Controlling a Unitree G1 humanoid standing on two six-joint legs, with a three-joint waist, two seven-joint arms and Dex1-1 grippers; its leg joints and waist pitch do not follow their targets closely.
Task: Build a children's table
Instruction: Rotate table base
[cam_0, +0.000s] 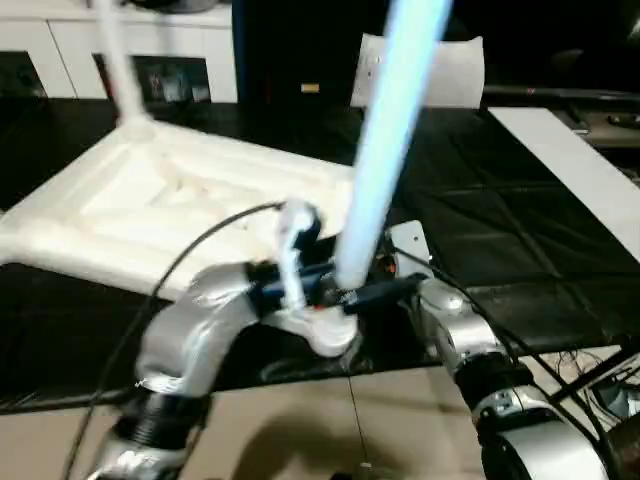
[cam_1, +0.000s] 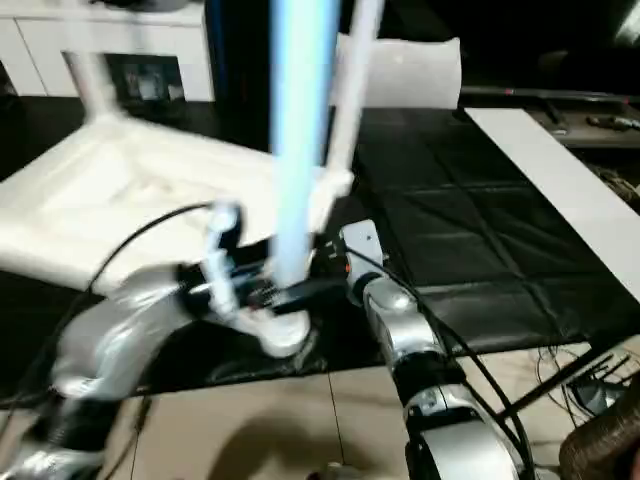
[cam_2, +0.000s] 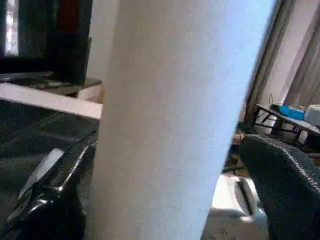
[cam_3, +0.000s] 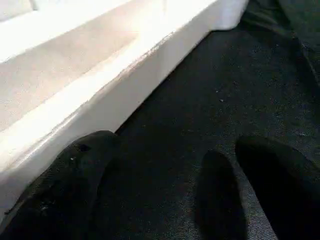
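Observation:
The white tabletop (cam_0: 170, 200) lies underside up on the black table. One white leg (cam_0: 122, 70) stands in its far left corner socket, and another leg (cam_1: 350, 90) rises from the corner nearest the middle. In front of them a third leg (cam_0: 385, 140) stands nearly upright and looks bluish. My left gripper (cam_0: 345, 290) is shut on its lower end at the table's front edge. In the left wrist view this tube (cam_2: 170, 120) sits between the black fingers (cam_2: 285, 175). My right gripper (cam_3: 177, 142) is open and empty, low over the black cloth beside the tabletop's rim (cam_3: 100, 95).
A flat white board (cam_0: 570, 170) lies along the table's right side. A white cabinet (cam_0: 60, 50) stands behind at the left, with a white padded object (cam_0: 440, 70) behind the middle. Cables (cam_0: 590, 370) hang at the table's front right. The tiled floor (cam_0: 330, 420) lies below.

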